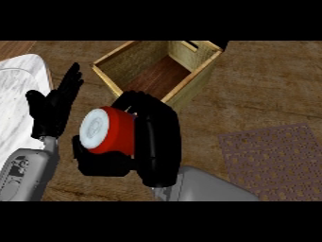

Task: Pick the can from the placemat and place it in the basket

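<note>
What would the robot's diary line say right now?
right hand: holding red metal can | can: off brown placemat | wooden basket: no can inside | left hand: open

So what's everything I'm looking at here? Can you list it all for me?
can: one, red with a white top, held in the right hand, off the placemat, just short of the basket
basket: one, tan wooden, open-topped, upper middle
placemat: one, brownish patterned, right, nothing on it
sink: one, white marble, left edge
counter: one, brown wood
left hand: one, black, open, fingers up, left
right hand: one, black, curled round the can
</note>
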You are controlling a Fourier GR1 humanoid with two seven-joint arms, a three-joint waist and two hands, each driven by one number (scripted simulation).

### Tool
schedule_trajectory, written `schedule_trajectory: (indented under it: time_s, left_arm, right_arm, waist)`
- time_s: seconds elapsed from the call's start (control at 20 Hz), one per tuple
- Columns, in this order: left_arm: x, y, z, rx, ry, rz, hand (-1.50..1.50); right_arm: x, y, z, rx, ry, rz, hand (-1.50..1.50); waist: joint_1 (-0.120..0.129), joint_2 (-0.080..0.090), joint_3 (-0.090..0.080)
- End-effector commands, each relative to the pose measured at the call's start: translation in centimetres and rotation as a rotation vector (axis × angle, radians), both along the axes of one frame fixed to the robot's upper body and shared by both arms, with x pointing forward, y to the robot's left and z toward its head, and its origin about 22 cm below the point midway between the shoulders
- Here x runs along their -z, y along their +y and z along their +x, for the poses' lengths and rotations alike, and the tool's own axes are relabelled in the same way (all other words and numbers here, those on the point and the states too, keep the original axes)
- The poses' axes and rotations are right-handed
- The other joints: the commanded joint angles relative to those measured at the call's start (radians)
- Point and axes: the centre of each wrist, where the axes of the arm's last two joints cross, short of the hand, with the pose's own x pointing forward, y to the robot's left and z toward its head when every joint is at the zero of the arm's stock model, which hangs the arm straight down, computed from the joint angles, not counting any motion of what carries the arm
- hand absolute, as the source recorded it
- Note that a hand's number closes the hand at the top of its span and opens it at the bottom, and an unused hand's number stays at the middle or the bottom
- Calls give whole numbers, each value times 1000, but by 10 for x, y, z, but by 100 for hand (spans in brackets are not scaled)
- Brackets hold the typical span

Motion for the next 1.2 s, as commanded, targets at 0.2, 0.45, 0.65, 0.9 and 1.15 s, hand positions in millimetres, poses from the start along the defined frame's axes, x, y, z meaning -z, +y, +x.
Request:
schedule_trajectory:
  time_s: [0.2,0.45,0.65,0.9,1.15]
  left_arm:
    - [2,-1,2,-6,3,8,0]
    - [-3,0,7,-8,1,12,0]
    - [0,-5,7,2,4,0,0]
    - [-4,-1,10,-8,-15,9,0]
    - [-11,-4,12,10,-25,21,0]
  right_arm:
    - [-57,14,37,166,-26,177,150]
    - [-91,24,65,258,-38,150,150]
    - [-113,33,85,336,-38,119,150]
    - [-129,44,107,429,16,37,150]
    - [-140,52,122,497,60,-15,150]
  waist:
    - [0,-5,-1]
    - [3,-1,-4]
    - [8,5,-4]
    - [14,15,-4]
    - [14,17,-2]
